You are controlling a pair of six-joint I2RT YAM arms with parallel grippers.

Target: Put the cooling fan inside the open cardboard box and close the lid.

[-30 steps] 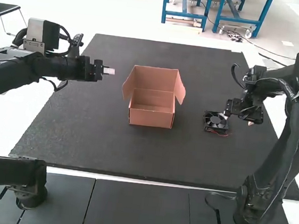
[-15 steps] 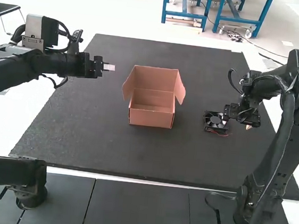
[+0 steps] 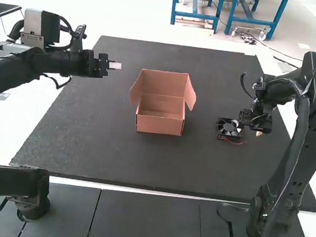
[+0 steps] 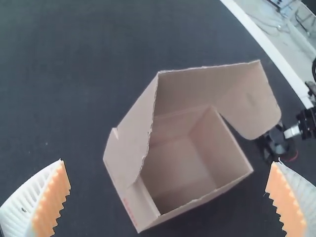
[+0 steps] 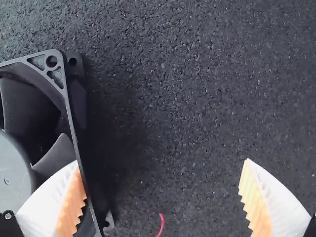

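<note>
The open cardboard box sits mid-mat with its lid and flaps standing up. The cooling fan lies flat on the black mat at the box's 3 o'clock, apart from it. The right gripper hangs low at the fan's 3 o'clock edge, fingers spread wide — one over the fan's frame, the other over mat. The left gripper hovers at the box's 10 o'clock, fingers parted, holding nothing.

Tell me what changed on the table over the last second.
The right gripper eased slightly lower at the cooling fan, open, one finger over its edge. The left gripper drifted a little toward the table's far side, open and empty. The cardboard box and cooling fan stayed put; nothing was grasped.
</note>
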